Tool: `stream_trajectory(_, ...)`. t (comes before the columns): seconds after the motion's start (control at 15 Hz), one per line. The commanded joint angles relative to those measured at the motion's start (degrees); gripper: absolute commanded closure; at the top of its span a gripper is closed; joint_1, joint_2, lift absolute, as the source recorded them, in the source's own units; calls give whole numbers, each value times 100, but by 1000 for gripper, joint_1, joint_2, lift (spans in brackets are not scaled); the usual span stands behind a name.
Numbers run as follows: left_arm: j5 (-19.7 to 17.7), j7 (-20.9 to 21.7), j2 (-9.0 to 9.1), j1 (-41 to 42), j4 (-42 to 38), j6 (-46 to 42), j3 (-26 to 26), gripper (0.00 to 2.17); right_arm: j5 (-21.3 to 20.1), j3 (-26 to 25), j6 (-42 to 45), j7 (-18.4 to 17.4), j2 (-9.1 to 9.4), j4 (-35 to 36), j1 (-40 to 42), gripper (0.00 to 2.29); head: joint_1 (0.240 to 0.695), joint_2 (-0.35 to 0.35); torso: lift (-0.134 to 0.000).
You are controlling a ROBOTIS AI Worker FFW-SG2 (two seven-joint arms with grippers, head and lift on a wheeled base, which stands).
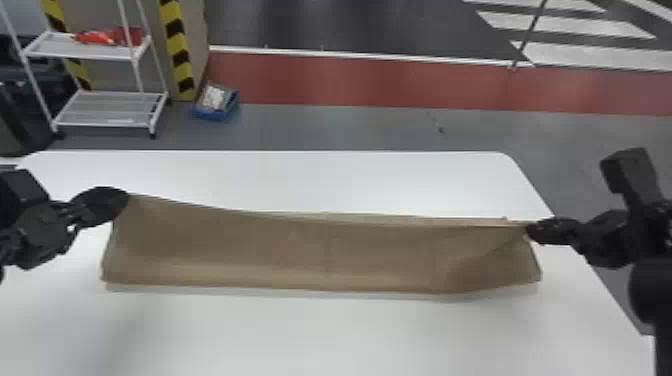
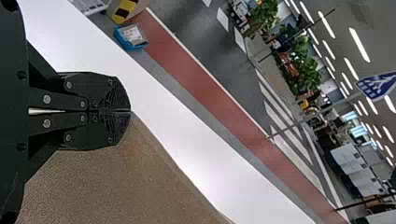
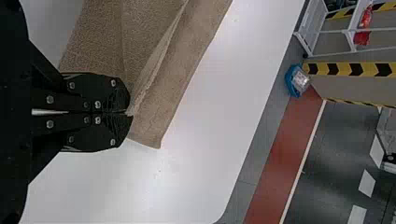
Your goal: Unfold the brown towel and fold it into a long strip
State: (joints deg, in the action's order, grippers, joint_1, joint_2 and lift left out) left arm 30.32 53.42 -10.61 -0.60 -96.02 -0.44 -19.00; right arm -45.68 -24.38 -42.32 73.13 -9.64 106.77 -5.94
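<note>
White table [image 1: 310, 175], rounded far R corner. Past its far L side, white rack [image 1: 100, 124] w/ 2 shelves in view, orange-red item [image 1: 95, 37] on the upper. Also past table's far L, beige panel [image 1: 195, 30] w/ yel/blk striped edging [image 1: 176, 45]. Blue bin [image 1: 215, 114] w/ pale contents on grey flr [image 1: 325, 125] just beyond table. Farther past table: red flr band [image 1: 375, 82], white line [image 1: 350, 54], dark flr [image 1: 325, 25] w/ white stripes [image 1: 565, 24], thin pole [image 1: 530, 32]. Well beyond table, L wrist view: blue sign [image 2: 377, 86], green plants [image 2: 266, 18], ceiling lts [image 2: 358, 44].
</note>
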Motion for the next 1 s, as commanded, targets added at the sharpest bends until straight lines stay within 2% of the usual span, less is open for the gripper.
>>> stream_trajectory(0.0, 62, -16, -12, -27, 48, 23, 2, 1315, -55, 118, -1, -9, -12, -86, -188, 2246, 695, -110, -123)
stream_trajectory(0.4, 62, -148, -3, -36, 92, 40, 20, 1315, -433, 478, -71, -185, -91, -446, -540, 2233, 695, -94, -123)
stream_trajectory(0.47, 62, -165, -3, -45, 118, 23, 37, 1305, -485, 558, -71, -360, -82, -552, -566, 2098, 695, -94, -123)
stream_trajectory(0.53, 44, -297, 6, -36, 154, -13, 37, 1123, -485, 610, -71, -659, -73, -640, -566, 1669, 695, -94, -123)
stream_trajectory(0.6, 9, -394, 6, -10, 171, -48, 46, 765, -485, 672, -71, -940, -56, -719, -575, 1028, 695, -97, -123)
stream_trajectory(0.67, -26, -508, 15, 16, 197, -65, 55, 238, -485, 751, -71, -1266, -38, -789, -584, 194, 695, -102, -123)
stream_trajectory(0.73, -35, -666, 23, 52, 197, -65, 55, 19, -485, 812, -71, -1556, -21, -807, -584, -1, 695, -105, -123)
stream_trajectory(0.93, -202, -1053, 23, 166, 189, -100, 37, 9, -362, 812, -54, -2435, 32, -859, -592, 53, 695, -108, -123)
